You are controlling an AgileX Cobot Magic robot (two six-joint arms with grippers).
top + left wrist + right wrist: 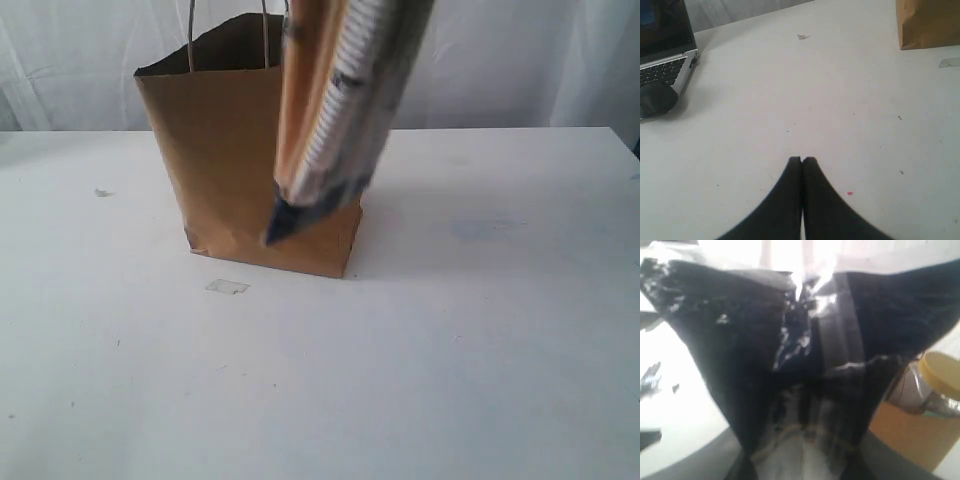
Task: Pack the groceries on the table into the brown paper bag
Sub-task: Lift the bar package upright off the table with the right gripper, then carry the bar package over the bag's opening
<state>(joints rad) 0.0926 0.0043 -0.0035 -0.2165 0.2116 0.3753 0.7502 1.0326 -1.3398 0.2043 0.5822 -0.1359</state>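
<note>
The brown paper bag [225, 170] stands upright on the white table [450, 350], its mouth open. In front of it the long navy-orange packet [335, 110] hangs nearly upright and blurred; its navy tip sits low against the bag's front and its top runs out of view. In the right wrist view that packet [790, 340] fills the picture, with my right gripper [802, 445] shut on it. Beyond it a clear jar with a yellow lid [940, 375] shows above a brown paper wall [905, 435]. My left gripper [802, 160] is shut and empty, low over bare table, with the bag's corner [927, 22] far off.
A laptop [662, 50] and a dark rounded object [655, 100] lie at the table's edge in the left wrist view. A small pale scrap [227, 287] lies in front of the bag. A white curtain hangs behind the table.
</note>
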